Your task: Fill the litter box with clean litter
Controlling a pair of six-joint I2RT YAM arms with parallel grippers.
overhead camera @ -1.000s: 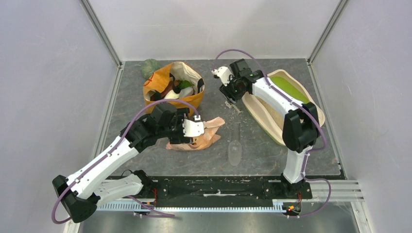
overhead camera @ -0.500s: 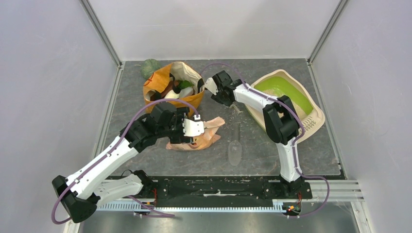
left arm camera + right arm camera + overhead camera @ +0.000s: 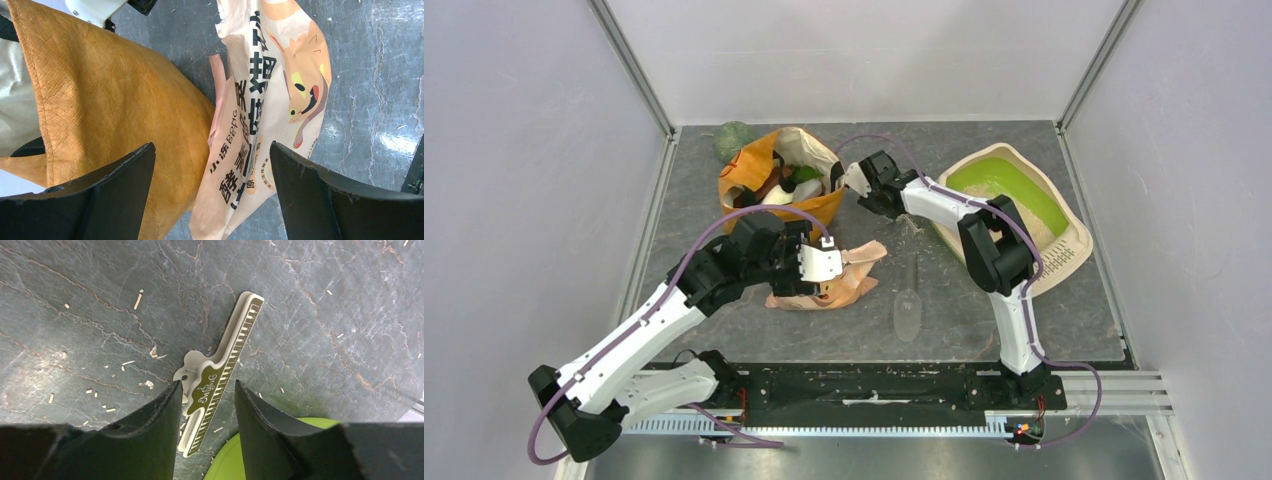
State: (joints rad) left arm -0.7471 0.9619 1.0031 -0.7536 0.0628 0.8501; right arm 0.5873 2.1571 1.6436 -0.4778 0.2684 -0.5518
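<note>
Left claw (image 3: 211, 150) gapes wide and empty above the limp litter pouch (image 3: 270, 100) beside the orange bag (image 3: 115, 100). Right claw (image 3: 207, 387), half-parted and gripping nothing, straddles a bag clip (image 3: 235, 335) on the bench. Clean litter (image 3: 1036, 228) lies in the litter box (image 3: 1076, 238), far right. Pouring looks done, so the next move is probably pinching that clip squarely.

**Tight middle, open front on the slate table**

A stuffed orange shopping bag (image 3: 736, 185) and the flat cat-print pouch (image 3: 859, 270) just in front of it fill the left-centre. The left gripper (image 3: 211, 150) hangs wide-jawed over where the two meet. The right arm angles across the near-left rim of the litter box (image 3: 1079, 238). The right gripper (image 3: 206, 386) sits low between bag and box, jaws apart either side of a bag clip (image 3: 235, 335). A clear scoop (image 3: 907, 308) and spilled bits (image 3: 914, 226) lie in the lane between pouch and box. The near strip of table (image 3: 824, 335) is open, and walls close three sides.
</note>
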